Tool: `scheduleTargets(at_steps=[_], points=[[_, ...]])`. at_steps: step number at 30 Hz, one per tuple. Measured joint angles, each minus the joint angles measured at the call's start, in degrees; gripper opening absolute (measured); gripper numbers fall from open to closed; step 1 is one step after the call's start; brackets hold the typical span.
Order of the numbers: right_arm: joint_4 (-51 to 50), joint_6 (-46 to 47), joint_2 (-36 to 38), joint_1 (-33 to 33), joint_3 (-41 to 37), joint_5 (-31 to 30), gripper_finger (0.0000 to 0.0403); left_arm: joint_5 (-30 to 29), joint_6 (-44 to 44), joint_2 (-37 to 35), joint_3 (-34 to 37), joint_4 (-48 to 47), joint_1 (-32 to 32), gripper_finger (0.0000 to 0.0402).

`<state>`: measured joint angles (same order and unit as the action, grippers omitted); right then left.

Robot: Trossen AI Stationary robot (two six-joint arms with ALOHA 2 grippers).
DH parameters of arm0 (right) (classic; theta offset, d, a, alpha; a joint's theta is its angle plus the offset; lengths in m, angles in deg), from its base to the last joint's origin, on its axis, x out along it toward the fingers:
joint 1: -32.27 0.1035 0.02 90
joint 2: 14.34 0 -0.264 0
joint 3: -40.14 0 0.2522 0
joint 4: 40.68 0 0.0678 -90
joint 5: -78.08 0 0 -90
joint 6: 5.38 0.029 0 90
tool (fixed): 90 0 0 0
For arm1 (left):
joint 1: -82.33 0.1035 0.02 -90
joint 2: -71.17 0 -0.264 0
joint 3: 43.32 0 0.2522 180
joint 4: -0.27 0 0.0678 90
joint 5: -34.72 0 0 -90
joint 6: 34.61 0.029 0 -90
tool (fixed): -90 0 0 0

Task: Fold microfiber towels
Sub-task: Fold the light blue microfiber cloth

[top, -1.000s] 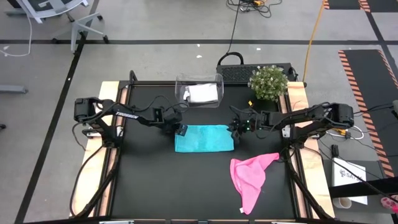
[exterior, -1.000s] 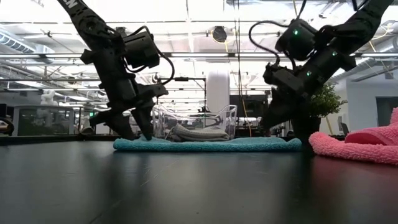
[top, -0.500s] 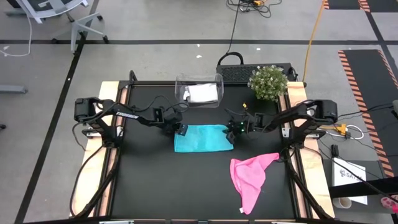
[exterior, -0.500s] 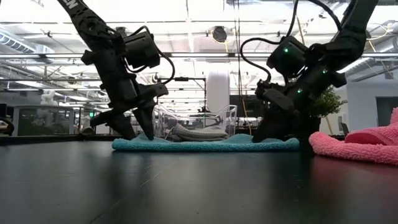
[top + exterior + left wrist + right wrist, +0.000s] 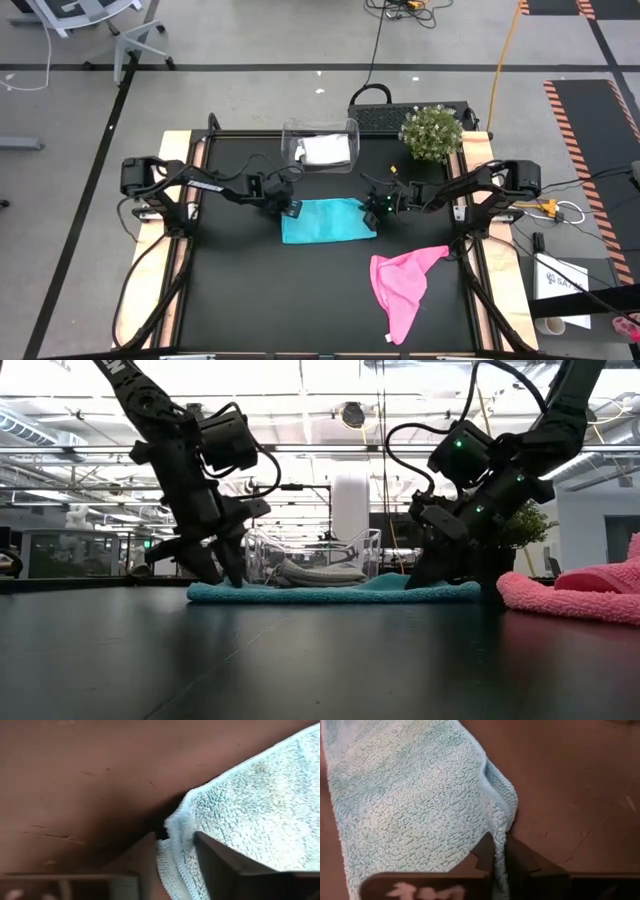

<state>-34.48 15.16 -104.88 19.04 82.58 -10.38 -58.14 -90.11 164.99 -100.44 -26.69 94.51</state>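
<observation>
the teal towel (image 5: 326, 220) lies flat as a folded rectangle near the middle of the dark bench (image 5: 240, 290), just in front of the clear plastic bin (image 5: 320, 143) that holds the grey-white towel (image 5: 326, 150). the left gripper (image 5: 291, 209) sits at the teal towel's far left corner; in the left wrist view its fingers (image 5: 220, 867) stand on either side of the towel's layered edge (image 5: 172, 855), with cloth between them, closing on it but not clearly pressed tight. the right gripper (image 5: 371, 212) is at the towel's far right corner; in the right wrist view its fingers (image 5: 522, 862) are drawn close together with the towel's folded edge (image 5: 499, 865) pinched between them. in the low view both grippers reach down to the two ends of the teal towel (image 5: 330, 592), tips at the cloth. the pink towel (image 5: 405, 285) lies crumpled nearer the front right of the bench, apart from the teal one. a small potted plant (image 5: 432, 133) stands at the far right corner.
</observation>
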Motion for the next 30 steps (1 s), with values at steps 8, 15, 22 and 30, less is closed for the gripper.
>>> scheduleTargets(at_steps=[8,15,22,30], points=[[-0.04,0.02,0.02,0.06,-0.04,0.28,0.0005,-2.82,3.38,0.25,0.11,3.04,0.0,0.0014],[-0.31,-1.29,0.35,0.1,-0.06,0.03,0.0003,-7.2,6.71,0.09,0.11,5.7,-1.52,0.0007],[-2.93,-1.75,2.1,0.13,-0.13,-1.04,0.0001,-9.21,7.19,-2.97,0.09,1.73,-2.58,0.0006],[-2.56,-0.84,2.1,0.21,-0.13,-1.31,0.0001,-9.29,6.99,-3.02,0.02,-0.2,-3.5,0.0005]])
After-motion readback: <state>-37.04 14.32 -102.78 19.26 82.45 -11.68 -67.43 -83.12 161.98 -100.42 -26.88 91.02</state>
